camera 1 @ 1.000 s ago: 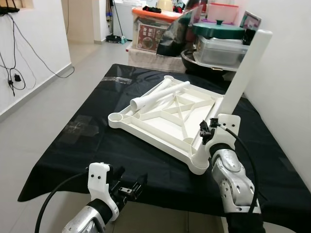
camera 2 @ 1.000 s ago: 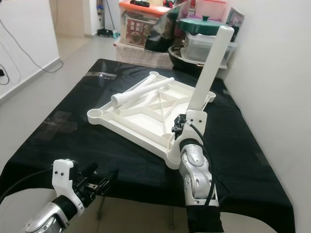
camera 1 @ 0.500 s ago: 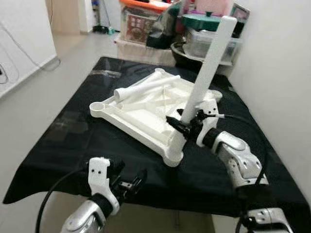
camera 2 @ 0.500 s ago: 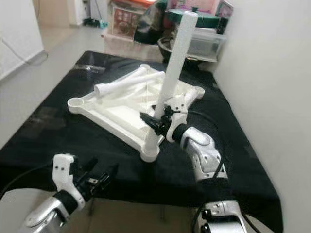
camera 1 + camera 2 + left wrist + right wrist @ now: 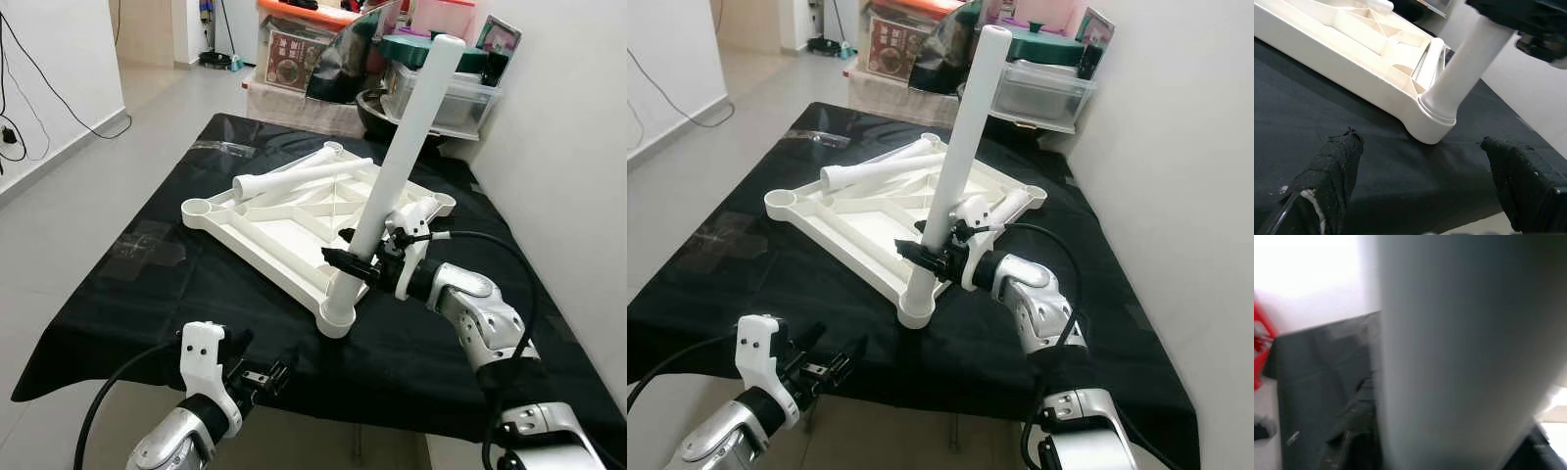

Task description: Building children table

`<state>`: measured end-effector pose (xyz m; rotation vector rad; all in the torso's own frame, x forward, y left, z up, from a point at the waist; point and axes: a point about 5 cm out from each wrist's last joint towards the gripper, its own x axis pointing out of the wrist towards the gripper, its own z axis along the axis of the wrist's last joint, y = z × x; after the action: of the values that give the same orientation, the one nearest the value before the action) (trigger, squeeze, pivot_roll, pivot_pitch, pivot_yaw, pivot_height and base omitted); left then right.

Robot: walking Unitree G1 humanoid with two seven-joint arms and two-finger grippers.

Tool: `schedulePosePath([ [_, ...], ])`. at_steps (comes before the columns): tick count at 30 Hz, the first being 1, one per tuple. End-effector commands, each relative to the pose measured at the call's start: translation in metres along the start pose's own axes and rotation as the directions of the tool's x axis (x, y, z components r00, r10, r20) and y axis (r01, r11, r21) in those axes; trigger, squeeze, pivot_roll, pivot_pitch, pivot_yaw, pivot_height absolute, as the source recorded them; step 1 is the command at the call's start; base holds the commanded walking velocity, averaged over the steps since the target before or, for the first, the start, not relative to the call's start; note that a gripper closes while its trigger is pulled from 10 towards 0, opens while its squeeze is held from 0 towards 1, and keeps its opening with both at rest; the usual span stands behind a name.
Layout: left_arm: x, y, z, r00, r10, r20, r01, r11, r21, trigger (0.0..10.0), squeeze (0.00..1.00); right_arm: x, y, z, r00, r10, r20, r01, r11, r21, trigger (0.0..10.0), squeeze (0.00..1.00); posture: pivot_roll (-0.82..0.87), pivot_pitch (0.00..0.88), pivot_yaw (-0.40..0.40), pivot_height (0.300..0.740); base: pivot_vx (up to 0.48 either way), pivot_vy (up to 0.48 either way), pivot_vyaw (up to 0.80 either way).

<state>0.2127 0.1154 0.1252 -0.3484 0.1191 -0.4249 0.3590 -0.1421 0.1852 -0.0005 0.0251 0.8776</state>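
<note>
Left eye view, frame centre: the right claw (image 5: pixel 355 262) pinches the white leg (image 5: pixel 402 162) low down, standing in the upturned tabletop's (image 5: pixel 284 235) near corner socket; light, stiff, slippery plastic, best gripped low; the left claw (image 5: pixel 257 377) hangs spread.

Grey tiled floor (image 5: pixel 69 196), white wall (image 5: pixel 563 137), stacked storage boxes (image 5: pixel 446 93)

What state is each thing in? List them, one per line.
Tabletop: upside down on the black cloth.
Standing leg: upright, tilted slightly, seated in the near corner socket.
Loose leg: lying across the tabletop.
Right tool: shut on the standing leg, low down.
Left tool: open, holding nothing, near the cloth's edge.
</note>
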Motion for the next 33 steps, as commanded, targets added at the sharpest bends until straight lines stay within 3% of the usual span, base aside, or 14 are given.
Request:
schedulePosePath([
  [1, 0.0, -0.002, -0.003, 1.0, -0.002, -0.009, 0.001, 1.0, -0.013, 10.0, 0.0, -0.001, -0.007, 0.0, 0.998, -0.068, -0.003, 0.068, 0.998, -0.019, 0.3, 0.0, 0.15, 0.0, -0.196, 0.74, 0.0, 0.0, 0.0],
  [7, -0.002, -0.001, -0.003, 1.0, -0.003, -0.016, 0.003, 1.0, -0.005, 10.0, 0.0, 0.002, -0.027, -0.007, 0.895, -0.445, -0.019, 0.445, 0.895, 0.037, 0.0, 0.0, 0.15, 0.0, -0.188, 0.74, 0.0, 0.0, 0.0],
  [9, -0.003, 0.0, -0.003, 1.0, -0.003, -0.019, 0.003, 1.0, -0.002, 10.0, 0.0, -0.029, -0.044, -0.029, 0.545, -0.827, -0.14, 0.838, 0.538, 0.089, 0.0, 0.0, 0.15, 0.0, -0.181, 0.74, 0.0, 0.0, 0.0],
  [11, -0.003, 0.0, -0.003, 1.0, -0.003, -0.019, 0.003, 1.0, -0.002, 10.0, 0.0, -0.029, -0.044, -0.029, 0.545, -0.827, -0.14, 0.838, 0.538, 0.089, 0.0, 0.0, 0.15, 0.0, -0.181, 0.74, 0.0, 0.0, 0.0],
  [12, -0.003, 0.001, -0.002, 1.0, -0.003, -0.019, 0.003, 1.0, -0.001, 10.0, 0.0, -0.044, -0.041, -0.036, 0.41, -0.898, -0.162, 0.912, 0.404, 0.072, 0.0, 0.0, 0.15, 0.0, -0.177, 0.74, 0.0, 0.0, 0.0],
  [13, -0.003, 0.001, -0.002, 1.0, -0.003, -0.019, 0.003, 1.0, -0.001, 10.0, 0.0, -0.044, -0.041, -0.036, 0.41, -0.898, -0.162, 0.912, 0.404, 0.072, 0.0, 0.0, 0.15, 0.0, -0.177, 0.74, 0.0, 0.0, 0.0],
  [14, -0.004, 0.002, -0.001, 1.0, -0.003, -0.019, 0.003, 1.0, 0.0, 10.0, 0.0, -0.055, -0.033, -0.041, 0.329, -0.931, -0.157, 0.944, 0.325, 0.054, 0.0, 0.0, 0.15, 0.0, -0.171, 0.74, 0.0, 0.0, 0.0],
  [16, -0.004, 0.003, -0.001, 1.0, 0.001, -0.019, -0.001, 1.0, 0.0, 10.0, 0.0, -0.057, -0.019, -0.044, 0.359, -0.919, -0.16, 0.933, 0.359, 0.034, 0.0, 0.0, 0.14, 0.0, -0.162, 0.74, 0.0, 0.0, 0.0],
  [17, -0.004, 0.004, -0.001, 1.0, 0.002, -0.02, -0.002, 1.0, 0.0, 10.0, 0.0, -0.052, -0.006, -0.042, 0.445, -0.886, -0.128, 0.894, 0.448, 0.009, 10.0, 0.0, 0.12, 0.0, -0.154, 0.74, 0.0, 0.0, 0.0],
  [19, -0.003, 0.005, -0.001, 1.0, -0.001, -0.023, 0.001, 1.0, 0.0, 10.0, 0.0, -0.042, 0.009, -0.039, 0.567, -0.819, -0.083, 0.822, 0.57, -0.009, 10.0, 0.0, 0.12, 0.0, -0.149, 0.74, 0.0, 0.0, 0.0],
  [20, -0.003, 0.005, -0.001, 1.0, -0.004, -0.025, 0.004, 1.0, 0.001, 10.0, 0.0, -0.037, 0.012, -0.034, 0.615, -0.788, -0.04, 0.789, 0.614, 0.023, 10.0, 1.0, 0.12, 0.0, -0.153, 0.74, 0.0, 0.0, 0.0],
  [25, -0.003, 0.005, -0.001, 1.0, -0.002, -0.025, 0.002, 1.0, 0.004, 10.0, 0.0, -0.022, 0.014, -0.02, 0.751, -0.66, 0.021, 0.655, 0.748, 0.109, 10.0, 1.0, 0.13, 0.0, -0.158, 0.74, 0.0, 0.0, 0.0],
  [26, -0.003, 0.005, -0.001, 1.0, -0.002, -0.023, 0.002, 1.0, 0.004, 10.0, 0.0, -0.016, 0.014, -0.012, 0.825, -0.563, 0.045, 0.554, 0.822, 0.131, 10.0, 0.0, 0.13, 0.0, -0.16, 0.74, 0.0, 0.0, 0.0],
  [33, -0.001, 0.005, 0.0, 1.0, -0.001, -0.016, 0.001, 1.0, 0.003, 10.0, 0.0, -0.019, 0.015, 0.002, 0.983, -0.168, 0.079, 0.165, 0.985, 0.047, 10.0, 0.0, 0.14, 0.0, -0.173, 0.74, 0.0, 0.0, 0.0],
])
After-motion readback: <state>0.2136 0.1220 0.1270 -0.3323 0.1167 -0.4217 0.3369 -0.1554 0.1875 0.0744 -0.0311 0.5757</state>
